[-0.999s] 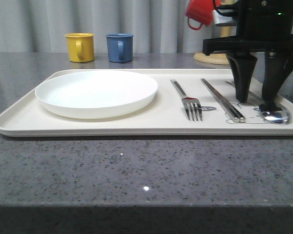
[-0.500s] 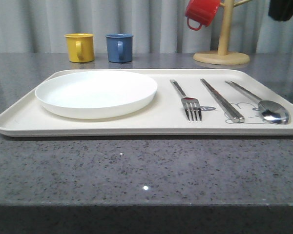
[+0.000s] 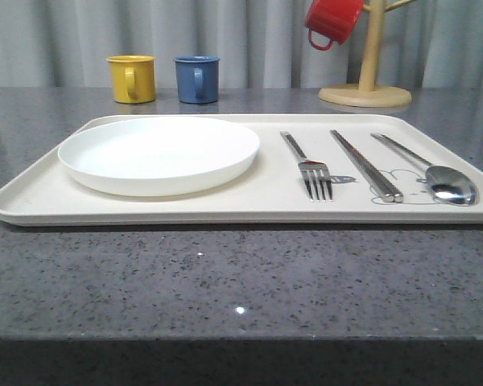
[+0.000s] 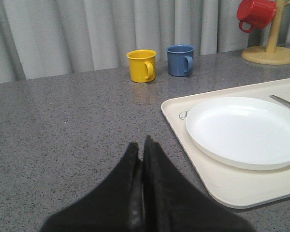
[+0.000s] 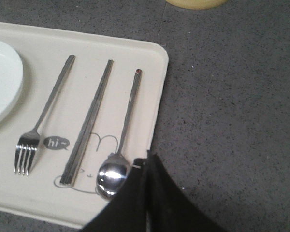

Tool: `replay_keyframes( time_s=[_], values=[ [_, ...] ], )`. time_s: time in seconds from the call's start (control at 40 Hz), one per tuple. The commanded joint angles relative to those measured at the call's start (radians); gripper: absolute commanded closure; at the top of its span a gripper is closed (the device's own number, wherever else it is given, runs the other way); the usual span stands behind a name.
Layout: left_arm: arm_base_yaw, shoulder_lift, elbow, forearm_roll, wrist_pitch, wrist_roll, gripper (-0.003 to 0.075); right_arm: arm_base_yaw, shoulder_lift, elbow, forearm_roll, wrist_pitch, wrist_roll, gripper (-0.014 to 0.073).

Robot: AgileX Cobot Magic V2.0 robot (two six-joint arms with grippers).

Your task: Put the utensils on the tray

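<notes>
Closed jaws mark both arms: the left gripper point(image 4: 141, 145), at the bottom centre of its wrist frame, has its fingers pressed together over bare grey countertop point(image 4: 63, 130), and the right gripper point(image 5: 147, 162), at the bottom of its own wrist frame, is likewise pinched shut on nothing, its tips just beside the spoon point(image 5: 117, 159) bowl at the tray's right rim. Across the middle of the front frame lies the cream tray point(image 3: 225, 211), carrying the white plate point(image 3: 158, 151) on the left and, right of it, the fork point(image 3: 310, 167), the chopsticks point(image 3: 366, 165) and the spoon side by side, all flat on its surface. At the upper left stand a yellow mug point(image 3: 132, 78) and a blue mug point(image 3: 197, 78); at the upper right, a red mug point(image 3: 332, 20) hangs on a wooden stand point(image 3: 366, 88). The placing looks finished. The likeliest upset now is the right gripper, so near the spoon, dipping or swinging across the tray and knocking the spoon against the chopsticks or over the rim.
</notes>
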Motion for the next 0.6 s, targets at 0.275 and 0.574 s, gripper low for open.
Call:
replay_keyframes(
  time_s=[0.275,0.574],
  values=[
    [0.002,0.014,-0.028,-0.012,-0.073,-0.006,0.0738,-0.005,-0.551,0.382,-0.05,-0.32,-0.009,0.0662],
    [0.002,0.014,-0.028,-0.012,-0.073,-0.006,0.0738,-0.005,-0.669,0.39,-0.05,-0.281,-0.009,0.0662]
  ],
)
